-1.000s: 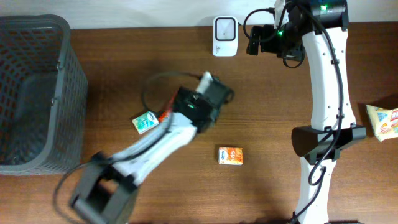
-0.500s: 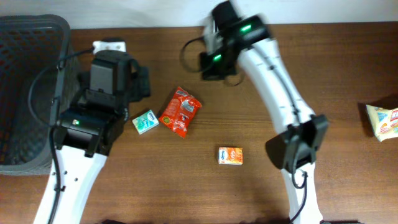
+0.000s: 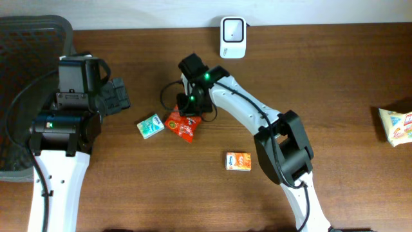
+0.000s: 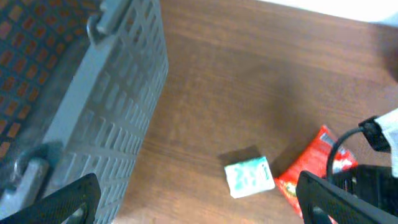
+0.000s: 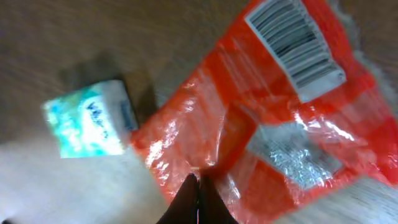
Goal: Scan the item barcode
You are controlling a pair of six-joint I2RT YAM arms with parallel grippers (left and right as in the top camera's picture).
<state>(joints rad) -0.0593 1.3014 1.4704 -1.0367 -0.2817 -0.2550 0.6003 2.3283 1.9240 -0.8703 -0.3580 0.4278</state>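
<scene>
A red snack packet (image 3: pixel 183 127) lies mid-table, its white barcode label (image 5: pixel 295 40) facing up in the right wrist view. My right gripper (image 3: pixel 191 115) is down on the packet's upper edge, its fingertips (image 5: pixel 198 182) pressed together on a raised crease of the red foil (image 5: pixel 249 124). The white scanner (image 3: pixel 232 29) stands at the table's back edge, apart from the packet. My left gripper (image 3: pixel 116 96) hovers open beside the basket, its fingers (image 4: pixel 68 200) wide apart with nothing between them. The packet (image 4: pixel 308 171) shows at the lower right of the left wrist view.
A small green-and-white box (image 3: pixel 150 126) lies just left of the packet, nearly touching it. An orange box (image 3: pixel 238 161) sits nearer the front. The grey basket (image 3: pixel 32 38) fills the back left corner. A yellow snack bag (image 3: pixel 396 125) lies at the right edge.
My right arm swung from the back of the table down onto the red packet and its jaws shut. My left arm drew back left toward the basket, staying open.
</scene>
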